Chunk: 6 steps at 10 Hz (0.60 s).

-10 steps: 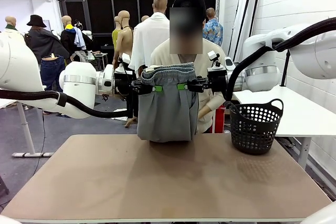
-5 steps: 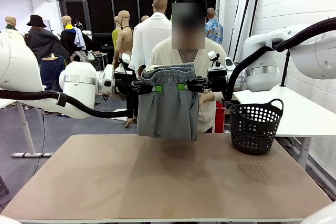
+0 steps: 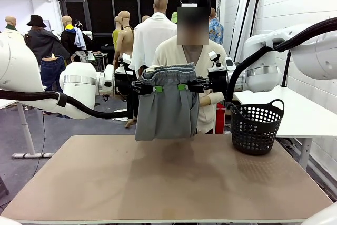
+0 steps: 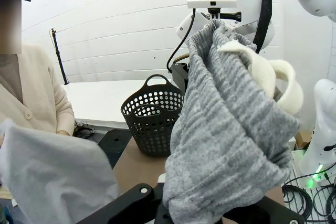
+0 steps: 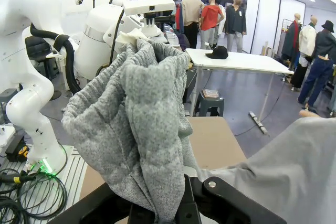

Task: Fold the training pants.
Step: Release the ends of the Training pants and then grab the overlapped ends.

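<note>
**Fig. Front, L-wrist and R-wrist views.**

**Arm pose.** The left arm enters from the robot's left w/ its forearm approx. horizontal. The left gripper [image 3: 151, 88] points inward toward table centre. The right arm mirrors it from the robot's right, forearm also approx. horizontal, w/ a black cable hose arching up and away behind it. The right gripper [image 3: 187, 86] sits level w/ the left one, and both are raised well above the table [image 3: 158, 183], over its far edge.

**End effectors.** Both are clenched on the training pants [image 3: 167, 109], one at each end of the gathered waistband, green pads [image 3: 158, 88] pressed onto the cloth. In the L-wrist view the grey jersey [image 4: 226, 145] bunches up from betw. the fingers, w/ a pale inner fold turned out near the top. The R-wrist view shows a like bunch [image 5: 136, 124] rising from its fingers.

**Task item.** The pants hang flat betw. the grippers, waistband up. The lower edge reaches approx. the line of the table's far edge and slants slightly. Contact w/ the tabletop can't be judged. A person in a cream cardigan [image 3: 171, 54] stands just behind the cloth.

**Containers.** A black perforated basket [image 3: 256, 127] w/ two handles stands on the table's far right corner, well apart from the pants. Its interior isn't visible from either view [image 4: 152, 121].
</note>
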Each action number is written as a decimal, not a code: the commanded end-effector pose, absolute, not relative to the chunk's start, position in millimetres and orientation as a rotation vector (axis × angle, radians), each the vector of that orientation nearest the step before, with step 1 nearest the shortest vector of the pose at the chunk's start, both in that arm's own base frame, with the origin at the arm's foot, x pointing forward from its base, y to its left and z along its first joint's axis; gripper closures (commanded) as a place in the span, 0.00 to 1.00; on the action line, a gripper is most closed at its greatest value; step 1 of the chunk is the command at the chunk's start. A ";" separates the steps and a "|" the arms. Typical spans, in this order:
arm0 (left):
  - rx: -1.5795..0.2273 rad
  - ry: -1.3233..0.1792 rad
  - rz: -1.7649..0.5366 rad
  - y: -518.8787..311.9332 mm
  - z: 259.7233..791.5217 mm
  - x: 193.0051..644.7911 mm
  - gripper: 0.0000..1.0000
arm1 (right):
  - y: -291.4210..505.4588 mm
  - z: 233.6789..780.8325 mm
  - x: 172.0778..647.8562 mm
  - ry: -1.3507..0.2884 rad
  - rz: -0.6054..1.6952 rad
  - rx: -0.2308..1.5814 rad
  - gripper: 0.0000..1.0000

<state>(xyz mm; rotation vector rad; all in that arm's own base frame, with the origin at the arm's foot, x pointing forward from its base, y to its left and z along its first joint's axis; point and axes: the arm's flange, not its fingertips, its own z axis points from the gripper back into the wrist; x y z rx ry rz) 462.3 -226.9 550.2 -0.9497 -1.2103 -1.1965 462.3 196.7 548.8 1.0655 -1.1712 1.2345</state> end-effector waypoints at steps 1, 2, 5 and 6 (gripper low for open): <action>-0.944 -1.243 -1.191 -227.4 549.4 457.7 1.00 | 197.0 550.2 459.7 -1.177 1.242 1.074 1.00; -0.944 -1.243 -1.191 -227.4 549.4 457.7 1.00 | 197.0 550.2 459.7 -1.177 1.242 1.074 1.00; -0.944 -1.243 -1.191 -227.4 549.4 457.7 1.00 | 197.0 550.2 459.7 -1.177 1.242 1.074 1.00; -0.944 -1.243 -1.191 -227.4 549.4 457.7 1.00 | 197.0 550.2 459.7 -1.177 1.242 1.074 1.00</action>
